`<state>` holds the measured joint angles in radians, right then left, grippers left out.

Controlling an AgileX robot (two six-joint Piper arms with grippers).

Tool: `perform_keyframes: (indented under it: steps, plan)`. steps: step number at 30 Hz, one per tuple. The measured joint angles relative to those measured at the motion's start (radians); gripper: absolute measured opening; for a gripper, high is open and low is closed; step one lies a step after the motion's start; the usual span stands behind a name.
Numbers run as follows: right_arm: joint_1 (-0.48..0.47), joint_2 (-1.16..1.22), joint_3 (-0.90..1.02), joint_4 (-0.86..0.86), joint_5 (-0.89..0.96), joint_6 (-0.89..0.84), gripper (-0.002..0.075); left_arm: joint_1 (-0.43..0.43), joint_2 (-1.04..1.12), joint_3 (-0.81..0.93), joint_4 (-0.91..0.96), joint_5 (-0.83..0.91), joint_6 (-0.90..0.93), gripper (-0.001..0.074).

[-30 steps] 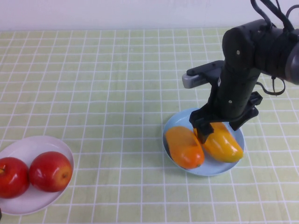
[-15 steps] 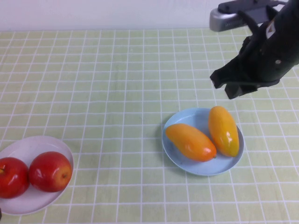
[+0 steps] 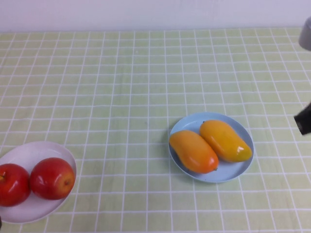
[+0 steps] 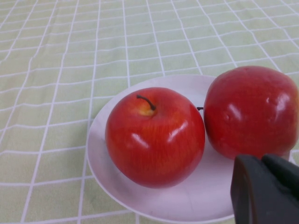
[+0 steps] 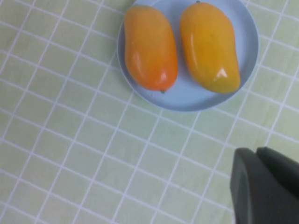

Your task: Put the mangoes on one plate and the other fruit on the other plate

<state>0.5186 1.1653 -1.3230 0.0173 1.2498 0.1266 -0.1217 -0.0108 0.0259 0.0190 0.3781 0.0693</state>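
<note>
Two mangoes lie side by side on the light blue plate (image 3: 243,167): a deeper orange mango (image 3: 193,151) and a yellower mango (image 3: 225,140). The right wrist view looks down on the same orange mango (image 5: 150,46), yellow mango (image 5: 209,45) and blue plate (image 5: 187,99). Two red apples (image 3: 52,178) (image 3: 12,184) rest on the white plate (image 3: 34,150) at the near left. My right gripper (image 5: 259,156) is shut and empty, high above the cloth beside the blue plate; only a dark bit of that arm (image 3: 304,120) shows at the right edge. My left gripper (image 4: 261,161) is shut, close to the apples (image 4: 154,135) (image 4: 252,109) and white plate (image 4: 187,200).
A light green checked cloth (image 3: 121,87) covers the whole table. A pale wall runs along the far edge.
My right gripper let go of the yellow mango, rose off the blue plate, shut, and pulled away to the right edge. The mangoes shifted slightly on the plate. The left arm stayed still.
</note>
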Motion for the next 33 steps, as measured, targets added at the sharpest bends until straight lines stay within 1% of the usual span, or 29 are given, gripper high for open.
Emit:
perform_keyframes:
  steps: [5,9,11,13,14,19,20,22,24,27,29,33]
  plan:
    - [0.0,-0.129,0.183,-0.01,-0.028,0.002,-0.0015,0.0,0.0,0.0,0.0,0.0,0.0,0.0002]
    - [0.0,-0.244,0.381,-0.027,-0.206,0.025,-0.0015,0.0,0.0,0.0,0.0,0.0,0.0,0.0002]
    - [-0.01,-0.304,0.511,-0.052,-0.354,0.053,-0.0015,0.0,0.0,0.0,0.0,0.0,0.0,0.0002]
    - [-0.058,-0.364,0.641,-0.054,-0.531,0.064,-0.0015,0.0,0.0,0.0,0.0,0.0,0.0,0.0002]
    - [-0.101,-0.399,0.716,-0.047,-0.627,0.069,-0.0015,0.0,0.0,0.0,0.0,0.0,0.0,0.0002]
    - [-0.362,-0.587,1.071,-0.011,-1.063,0.075,-0.0015,0.0,0.0,0.0,0.0,0.0,0.0,0.0002]
    - [-0.409,-0.632,1.132,-0.006,-1.136,0.077,-0.0015,0.0,0.0,0.0,0.0,0.0,0.0,0.0002]
    - [-0.472,-0.713,1.225,-0.001,-1.231,0.077,-0.0015,0.0,0.0,0.0,0.0,0.0,0.0,0.0002]
    - [-0.515,-0.804,1.299,0.001,-1.257,0.077,-0.0015,0.0,0.0,0.0,0.0,0.0,0.0,0.0002]
    - [-0.537,-0.924,1.347,-0.001,-1.231,0.077,-0.0015,0.0,0.0,0.0,0.0,0.0,0.0,0.0002]
    - [-0.537,-1.004,1.347,-0.003,-1.182,0.074,-0.0015,0.0,0.0,0.0,0.0,0.0,0.0,0.0002]
    - [-0.537,-1.136,1.347,-0.017,-1.048,0.0,-0.0015,0.0,0.0,0.0,0.0,0.0,0.0,0.0002]
